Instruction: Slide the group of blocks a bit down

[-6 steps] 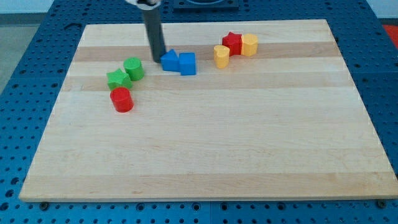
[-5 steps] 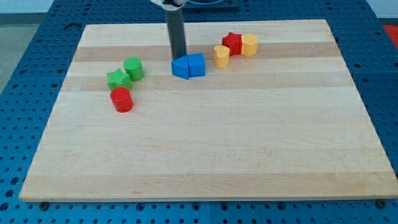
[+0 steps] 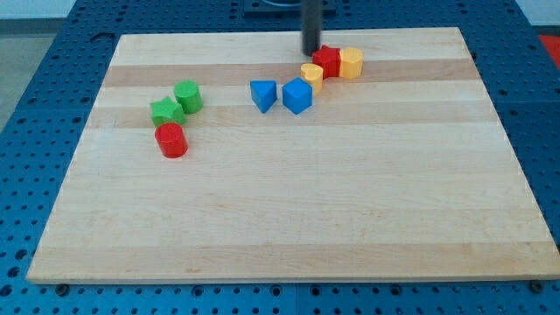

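Observation:
My tip (image 3: 311, 52) is near the board's top edge, just above and left of the red star block (image 3: 326, 60). Next to the star on the right is a yellow cylinder-like block (image 3: 351, 63). Below the star on the left is a smaller yellow block (image 3: 311, 74), which touches a blue cube (image 3: 297, 95). A blue triangular block (image 3: 262, 94) sits a little left of the cube, apart from it. My tip touches none of the blue blocks.
At the view's left sit a green cylinder (image 3: 187, 95), a green star (image 3: 165, 111) and a red cylinder (image 3: 171, 140), close together. All lie on a light wooden board (image 3: 280, 219) on a blue perforated table.
My tip moved right, from beside the blue blocks to above the red star. The two blue blocks were pushed right and came apart. The blue cube now touches the small yellow block.

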Robot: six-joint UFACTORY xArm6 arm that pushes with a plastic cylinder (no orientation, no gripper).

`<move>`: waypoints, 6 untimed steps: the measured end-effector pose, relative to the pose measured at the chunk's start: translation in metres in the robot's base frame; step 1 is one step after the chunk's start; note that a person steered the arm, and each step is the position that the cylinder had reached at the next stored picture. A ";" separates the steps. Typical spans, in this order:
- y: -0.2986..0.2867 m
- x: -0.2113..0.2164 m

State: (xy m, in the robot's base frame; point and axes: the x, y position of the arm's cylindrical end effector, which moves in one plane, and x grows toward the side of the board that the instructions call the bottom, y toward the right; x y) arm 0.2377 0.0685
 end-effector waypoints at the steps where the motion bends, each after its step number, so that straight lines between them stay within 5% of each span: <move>1: 0.071 -0.003; 2: 0.089 0.002; 6: -0.071 0.038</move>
State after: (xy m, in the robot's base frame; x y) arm 0.2762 -0.0027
